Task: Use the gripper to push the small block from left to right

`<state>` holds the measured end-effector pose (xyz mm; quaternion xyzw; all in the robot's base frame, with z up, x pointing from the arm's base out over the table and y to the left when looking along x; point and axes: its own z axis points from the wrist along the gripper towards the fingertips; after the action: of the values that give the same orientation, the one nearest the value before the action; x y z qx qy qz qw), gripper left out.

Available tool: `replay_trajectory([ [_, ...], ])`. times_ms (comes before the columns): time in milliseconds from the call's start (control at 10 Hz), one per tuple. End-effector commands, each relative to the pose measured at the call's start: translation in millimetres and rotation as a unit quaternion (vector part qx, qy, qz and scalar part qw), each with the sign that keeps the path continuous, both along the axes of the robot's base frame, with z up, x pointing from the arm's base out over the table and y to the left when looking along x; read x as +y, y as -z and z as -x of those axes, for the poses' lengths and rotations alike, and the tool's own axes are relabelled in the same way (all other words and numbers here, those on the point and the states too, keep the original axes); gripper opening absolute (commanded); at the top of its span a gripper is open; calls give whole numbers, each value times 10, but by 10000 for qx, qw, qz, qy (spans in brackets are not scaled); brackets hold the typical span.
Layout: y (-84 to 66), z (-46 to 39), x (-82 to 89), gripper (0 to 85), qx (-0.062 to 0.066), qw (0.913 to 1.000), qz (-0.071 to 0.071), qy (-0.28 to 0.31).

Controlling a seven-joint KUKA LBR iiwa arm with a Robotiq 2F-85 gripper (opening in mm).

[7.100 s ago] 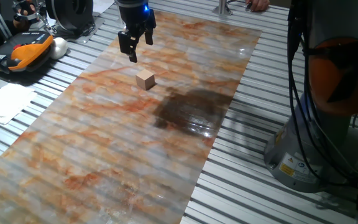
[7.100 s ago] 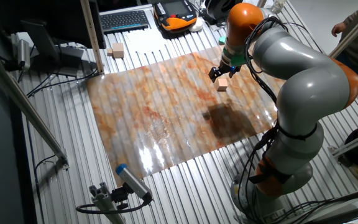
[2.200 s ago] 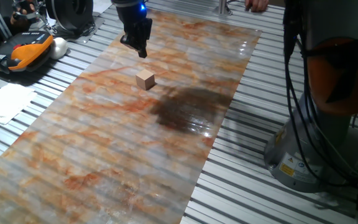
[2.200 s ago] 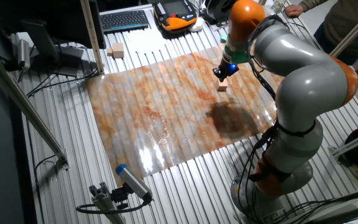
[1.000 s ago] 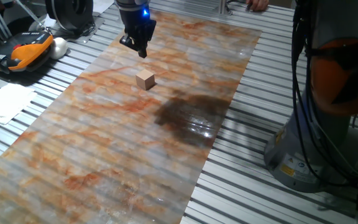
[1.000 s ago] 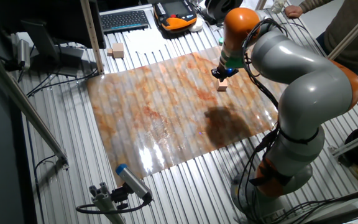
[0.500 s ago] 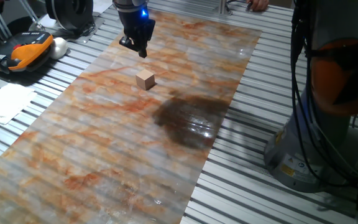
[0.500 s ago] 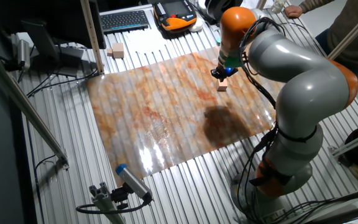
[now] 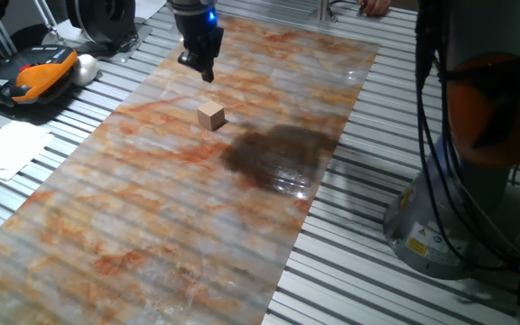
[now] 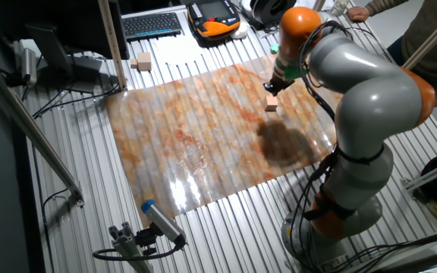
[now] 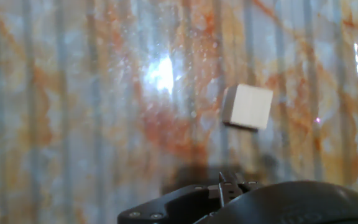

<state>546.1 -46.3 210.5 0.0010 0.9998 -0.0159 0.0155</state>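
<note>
The small block [image 9: 210,116] is a plain light-tan wooden cube resting on the orange-marbled mat [image 9: 152,217]. My gripper [image 9: 204,70] hangs well above the mat, a short way beyond the block toward the mat's far end, with its fingers pressed together and nothing between them. In the other fixed view the gripper [image 10: 272,86] is just behind the block [image 10: 271,105], with a small gap between them. The hand view shows the block [image 11: 247,107] ahead and slightly right of the shut fingertips [image 11: 229,184], not touching them.
A dark shadow patch [image 9: 273,158] lies on the mat right of the block. An orange-black pendant [image 9: 30,77] and papers [image 9: 7,149] sit left of the mat. The robot base [image 9: 459,217] stands right. A keyboard [image 10: 152,25] and small tan object [image 10: 143,62] lie beyond.
The gripper was open 7.1 s ago and is shut now. Over the last second it shifted only slightly. The arm's shadow drifted across the mat, and the block has not moved.
</note>
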Motion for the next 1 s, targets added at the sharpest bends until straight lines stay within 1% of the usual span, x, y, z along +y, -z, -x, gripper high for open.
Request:
replay_trajectory([
  [0, 15, -97, -297, 0, 17, 10000, -43, -80],
  [100, 41, -182, -426, 0, 20, 9998, -58, -180],
  [200, 81, -234, -518, 0, 11, 9998, -112, -151],
  [300, 141, -258, -567, 0, -43, 9998, -82, -151],
  [400, 191, -266, -604, 0, -21, 9999, -90, -105],
  [500, 237, -271, -629, 0, 16, 9998, -174, -84],
  [600, 251, -275, -615, 0, 46, 9997, -228, 7],
  [700, 251, -275, -615, 0, 99, 9998, -167, 48],
  [900, 251, -275, -615, 0, 164, 9995, -133, 234],
])
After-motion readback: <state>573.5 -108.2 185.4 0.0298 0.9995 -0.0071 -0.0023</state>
